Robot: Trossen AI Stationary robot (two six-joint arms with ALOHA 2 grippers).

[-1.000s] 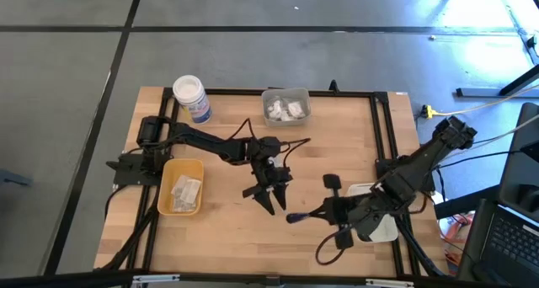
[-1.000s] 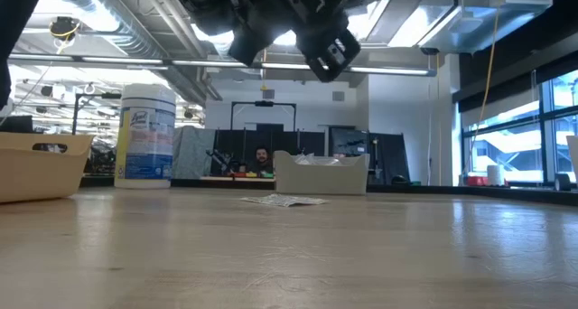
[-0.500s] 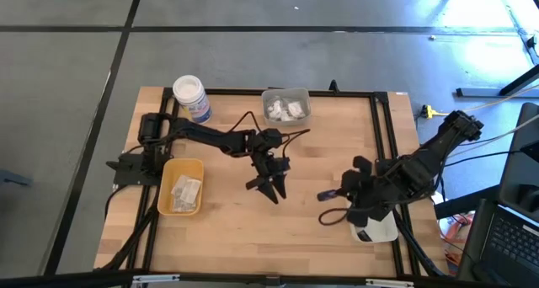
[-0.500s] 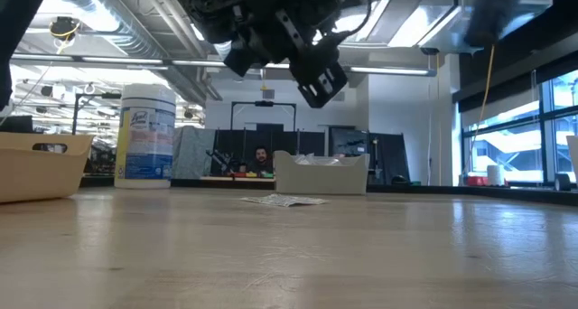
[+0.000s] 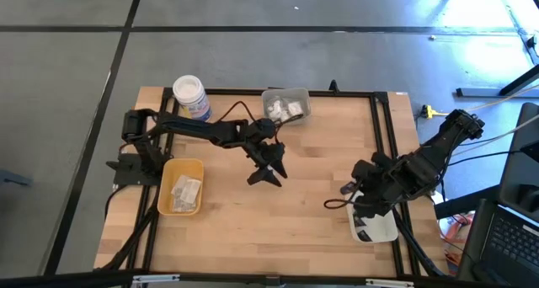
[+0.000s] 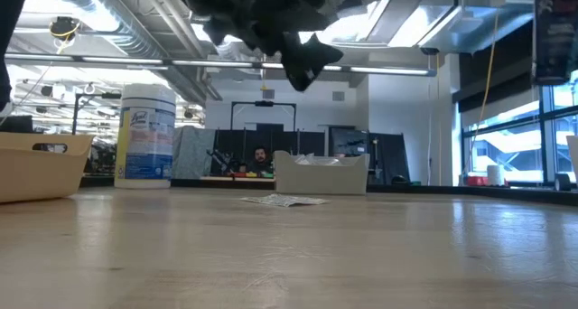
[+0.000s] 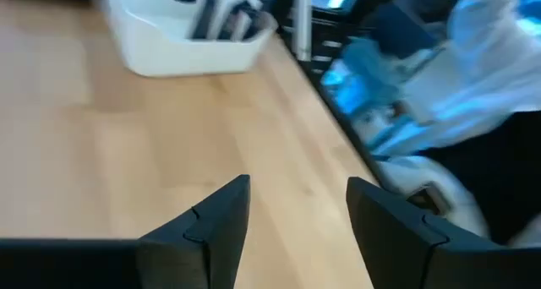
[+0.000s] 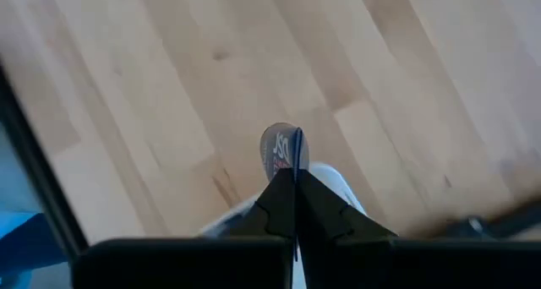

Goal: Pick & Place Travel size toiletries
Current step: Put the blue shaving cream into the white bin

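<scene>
Right jaws carry a small dark sachet above the white tray, at 4 o'clock on the worktop.

To do it well, lower it over the tray's middle and only then let go. The left jaws hang half open and empty near the centre. Counted: three trays, with the yellow tray at 8 and the clear tray at 12; one jar at 11; one loose flat sachet.
</scene>
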